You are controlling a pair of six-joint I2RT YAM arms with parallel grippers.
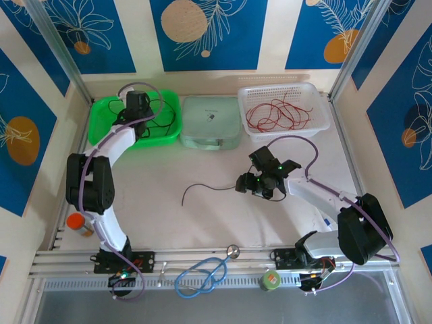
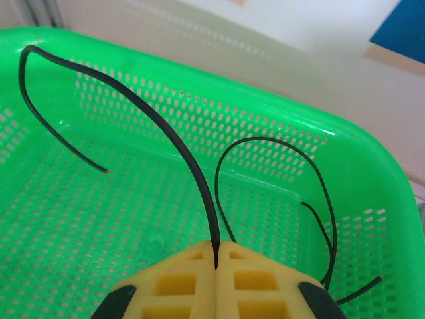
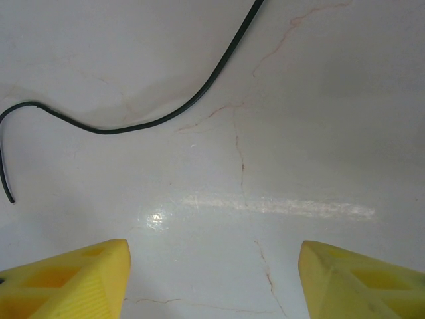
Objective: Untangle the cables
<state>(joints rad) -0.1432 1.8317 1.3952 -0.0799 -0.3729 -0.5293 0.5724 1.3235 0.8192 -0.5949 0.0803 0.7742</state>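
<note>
Two pincers: left pincer (image 2: 217,251) clamps a black cable (image 2: 214,226) over the basket (image 2: 372,199), right pincer (image 3: 214,247) hangs open by a loose cable (image 3: 106,131) on the tabletop (image 3: 299,133).

Thin red cables (image 1: 277,115) lie in a loose, tangled bunch inside the white basket (image 1: 317,101) at the table's far right. One pinched black cable (image 2: 179,143) rises in a long arc from between the closed left fingers (image 2: 176,279), over the green basket (image 2: 372,153). Other black cables (image 2: 319,193) loop on the basket's mesh floor. A lone black cable (image 3: 99,131) lies curved on the bare table.
</note>
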